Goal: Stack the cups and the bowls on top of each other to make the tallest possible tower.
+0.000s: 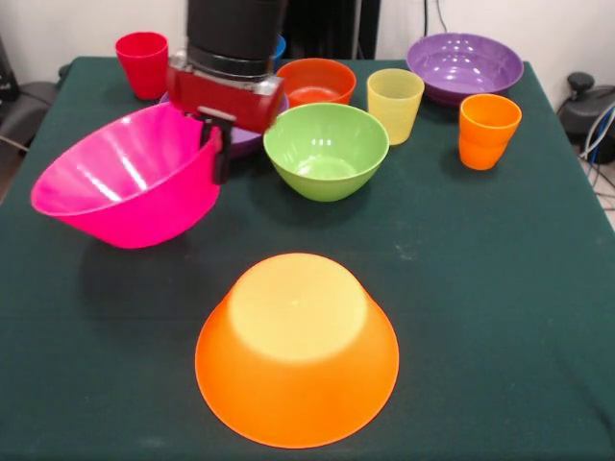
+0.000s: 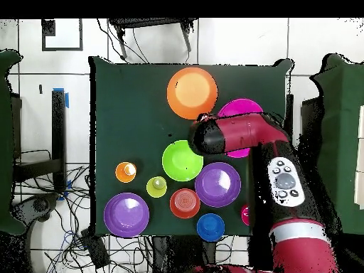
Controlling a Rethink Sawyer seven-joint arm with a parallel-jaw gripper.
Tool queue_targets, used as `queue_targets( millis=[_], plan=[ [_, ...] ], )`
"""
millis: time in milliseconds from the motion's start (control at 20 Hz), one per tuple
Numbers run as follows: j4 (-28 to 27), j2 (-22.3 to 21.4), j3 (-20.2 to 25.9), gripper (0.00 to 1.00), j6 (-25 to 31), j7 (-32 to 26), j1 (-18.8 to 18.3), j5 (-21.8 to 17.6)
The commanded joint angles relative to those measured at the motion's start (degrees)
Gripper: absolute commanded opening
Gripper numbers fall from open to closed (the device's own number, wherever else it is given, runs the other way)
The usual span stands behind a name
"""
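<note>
- The claw (image 1: 217,146) is clamped over the rim of the hot pink bowl (image 1: 125,187), holding it tilted at the left of the front view.
- The upturned orange bowl (image 1: 297,351) sits at bottom centre of the green tabletop (image 1: 500,288).
- The lime green bowl (image 1: 326,149) stands upright just right of the claw.
- Remaining cups and bowls line the top edge.

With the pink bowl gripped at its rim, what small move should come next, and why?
Probably lift it a little higher. The gripper holds the tilted hot pink bowl by its rim, and the upturned orange bowl sits bare nearby as a base, so the pink one needs clearance before carrying it across.
</note>
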Motion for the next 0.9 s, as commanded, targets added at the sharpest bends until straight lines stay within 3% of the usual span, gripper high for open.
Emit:
queue_targets(
  millis=[50,500,900],
  plan=[
    [-10.29,1.62,0.19,0.0,12.6,-2.82,6.2,0.52],
    [-26.18,6.53,-0.27,0.0,26.34,-3.15,12.94,-0.73],
    [-43.26,11.38,1.49,0.0,40.32,-8.29,16.65,-2.32]
  ],
)
